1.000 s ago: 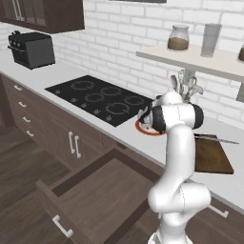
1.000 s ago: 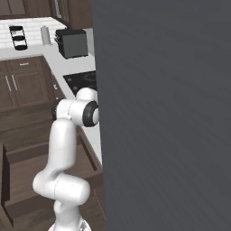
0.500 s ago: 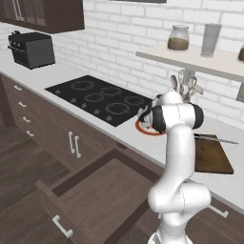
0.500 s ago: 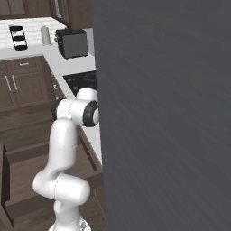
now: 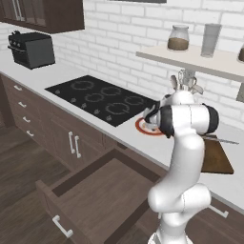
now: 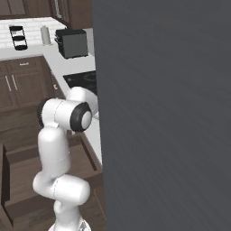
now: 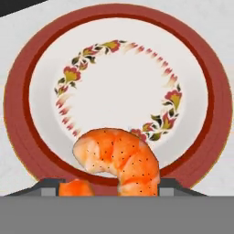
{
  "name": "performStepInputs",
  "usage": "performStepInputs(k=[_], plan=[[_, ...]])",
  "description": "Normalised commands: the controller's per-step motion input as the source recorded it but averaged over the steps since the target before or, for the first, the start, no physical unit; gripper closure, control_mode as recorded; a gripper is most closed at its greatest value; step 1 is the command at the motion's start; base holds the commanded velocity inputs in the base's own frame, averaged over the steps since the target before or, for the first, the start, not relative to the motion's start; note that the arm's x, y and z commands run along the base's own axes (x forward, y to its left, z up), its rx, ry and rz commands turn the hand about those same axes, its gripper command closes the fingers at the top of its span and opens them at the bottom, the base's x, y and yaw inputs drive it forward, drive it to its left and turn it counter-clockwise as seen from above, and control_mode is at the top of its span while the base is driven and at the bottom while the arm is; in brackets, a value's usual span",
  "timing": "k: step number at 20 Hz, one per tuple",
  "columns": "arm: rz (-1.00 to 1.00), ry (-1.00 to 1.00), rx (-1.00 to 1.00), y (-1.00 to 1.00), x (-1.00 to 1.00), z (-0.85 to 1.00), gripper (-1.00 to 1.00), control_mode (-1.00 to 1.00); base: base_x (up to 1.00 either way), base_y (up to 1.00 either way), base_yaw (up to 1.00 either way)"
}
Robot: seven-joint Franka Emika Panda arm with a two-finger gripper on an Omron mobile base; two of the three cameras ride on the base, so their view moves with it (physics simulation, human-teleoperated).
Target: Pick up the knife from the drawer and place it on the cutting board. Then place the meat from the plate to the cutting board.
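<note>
— Where is the meat [image 7: 117, 157] being seen?
— At the bottom of the hand view, right at the gripper [image 7: 109, 188], lying over the near red rim of the plate [image 7: 215, 109].
— Is it being clamped?
— It looks so — the fingertips are being seen on either side of it.
— And the rest?
— The knife [image 5: 220, 139] is lying on the cutting board [image 5: 217, 159]; the drawer [image 5: 97, 198] is standing open.

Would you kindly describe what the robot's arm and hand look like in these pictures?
The arm is built of glossy white rounded segments, with dark grey to black rings at the joints, plain in both base views. No cables or markings show. Of the hand, two small dark grey fingertips show.
</note>
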Motion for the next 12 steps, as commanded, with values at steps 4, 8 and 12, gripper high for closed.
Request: performStepInputs(k=[4, 8, 12], plan=[[0.00, -0.04, 0.00, 0.00, -1.00, 0.66, 1.00, -1.00, 0.00, 0.00, 0.00], [0.00, -0.02, 0.00, -0.10, -0.94, 0.48, 1.00, -1.00, 0.00, 0.00, 0.00], [-0.03, 0.00, 0.00, -0.24, -0.87, 0.37, 1.00, -1.00, 0.00, 0.00, 0.00]])
